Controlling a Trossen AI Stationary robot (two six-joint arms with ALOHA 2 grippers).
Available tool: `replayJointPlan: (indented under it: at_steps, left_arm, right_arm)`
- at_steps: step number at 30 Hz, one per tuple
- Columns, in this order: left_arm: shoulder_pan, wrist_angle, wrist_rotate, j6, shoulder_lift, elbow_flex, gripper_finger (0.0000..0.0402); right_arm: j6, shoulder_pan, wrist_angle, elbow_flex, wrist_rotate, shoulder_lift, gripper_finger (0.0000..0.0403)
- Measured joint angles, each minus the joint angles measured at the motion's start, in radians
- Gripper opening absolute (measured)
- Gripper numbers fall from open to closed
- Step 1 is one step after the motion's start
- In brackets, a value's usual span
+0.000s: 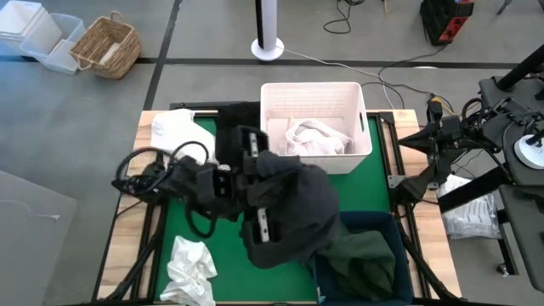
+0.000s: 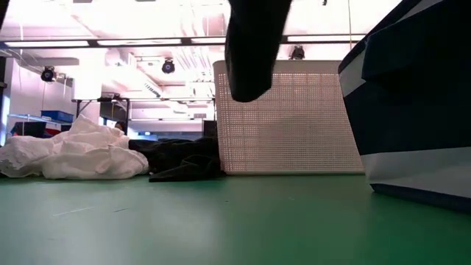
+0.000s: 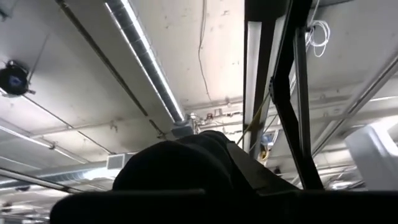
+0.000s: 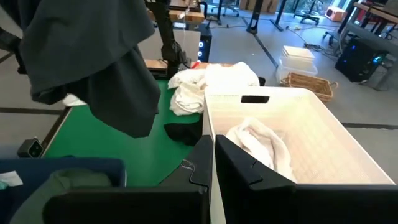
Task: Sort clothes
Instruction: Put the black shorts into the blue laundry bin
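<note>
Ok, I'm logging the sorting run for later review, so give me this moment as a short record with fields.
left gripper: shut on a dark garment, lifted above the green table
right gripper: shut, empty, off the table's right side
white bin: holds a white garment
navy bin: holds a dark green garment
unsorted: white garment at the near left, white garment at the far left, black garment at the far edge
</note>
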Motion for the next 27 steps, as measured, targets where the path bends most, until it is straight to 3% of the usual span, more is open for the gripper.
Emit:
replayJointPlan:
  at_steps: [8, 27]
  left_arm:
    - [0.065, -0.038, 0.005, -0.176, 0.047, 0.000, 0.0000]
    - [0.092, -0.080, 0.037, -0.533, 0.188, 0.000, 0.0000]
  right_arm:
    - [0.000, 0.000, 0.001, -0.006, 0.000, 0.001, 0.0012]
    - [-0.001, 0.000, 0.002, -0.017, 0.000, 0.001, 0.0012]
